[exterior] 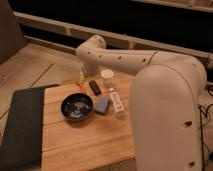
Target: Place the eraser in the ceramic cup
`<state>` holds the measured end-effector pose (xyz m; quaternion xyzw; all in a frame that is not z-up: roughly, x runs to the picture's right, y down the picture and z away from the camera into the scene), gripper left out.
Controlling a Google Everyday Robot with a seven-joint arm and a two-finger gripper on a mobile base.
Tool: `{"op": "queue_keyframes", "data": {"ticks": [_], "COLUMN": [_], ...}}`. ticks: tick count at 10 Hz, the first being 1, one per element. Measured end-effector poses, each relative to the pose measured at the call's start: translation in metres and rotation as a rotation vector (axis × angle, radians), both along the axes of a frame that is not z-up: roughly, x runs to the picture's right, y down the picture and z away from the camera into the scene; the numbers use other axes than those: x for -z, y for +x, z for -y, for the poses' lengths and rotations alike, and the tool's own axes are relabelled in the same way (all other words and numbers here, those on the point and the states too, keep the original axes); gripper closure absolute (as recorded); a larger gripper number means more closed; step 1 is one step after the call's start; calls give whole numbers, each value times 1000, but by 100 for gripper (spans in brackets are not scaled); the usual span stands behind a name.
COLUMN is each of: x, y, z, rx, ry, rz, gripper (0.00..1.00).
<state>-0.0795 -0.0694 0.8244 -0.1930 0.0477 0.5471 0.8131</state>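
Pale wood planking across the table (85, 145), in the single camera view. Over its left part, a dark mat (20, 127), reaching the left and near edges. Toward the far edge, a loose cluster: a dark bowl (76, 106); just right of it a blue-grey block (102, 104); beside that a white tube (117, 102), lying flat. Behind the bowl and block, flat on the wood, the eraser (94, 87), small and black. Just right of and behind the eraser, upright close to the far edge, the ceramic cup (106, 76), white, mouth up. Bending down from the white arm (120, 57) at the far edge, the gripper (80, 82), fingers spread and holding nothing, just left of the eraser. Only narrow gaps between eraser, cup and tube. Wide bare wood in front of the bowl, down to the near edge. At right, covering the table's right edge, the robot's bulky white body (167, 115).
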Motion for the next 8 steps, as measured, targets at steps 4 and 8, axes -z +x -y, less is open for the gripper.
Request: {"op": "queue_keyframes", "data": {"ticks": [4,8], "x": [-19,-27], "y": [18,14], "z": [31,27], "rx": [-77,-44], "ry": [61,50], "rz": [3,18], "gripper": [35,35]}}
